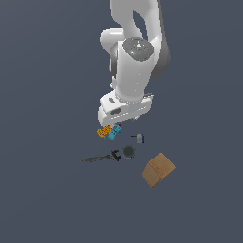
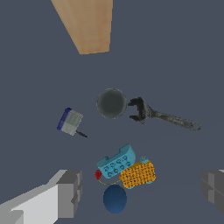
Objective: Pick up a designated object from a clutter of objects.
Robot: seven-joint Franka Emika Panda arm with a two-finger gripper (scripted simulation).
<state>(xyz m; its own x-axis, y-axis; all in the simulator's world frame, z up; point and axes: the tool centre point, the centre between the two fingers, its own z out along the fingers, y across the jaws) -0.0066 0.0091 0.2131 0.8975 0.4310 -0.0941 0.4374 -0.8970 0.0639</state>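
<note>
The pincer point(image 2: 140, 192) hangs released above the clutter, its two grey fingers point(image 2: 70, 192) spread wide with nothing between them but the items far below. The designated object point(image 2: 70, 122), a small pale grey block with a dark blue edge and thin dark stub, lies alone on the grey floor point(image 1: 47, 199), apart from the dark round disc point(image 2: 111, 103). A wrench point(image 2: 162, 114) touches the disc. Cyan block point(image 2: 116, 162), orange block point(image 2: 138, 174) and blue ball point(image 2: 115, 198) cluster together; the tan box point(image 1: 158, 169) sits apart.
</note>
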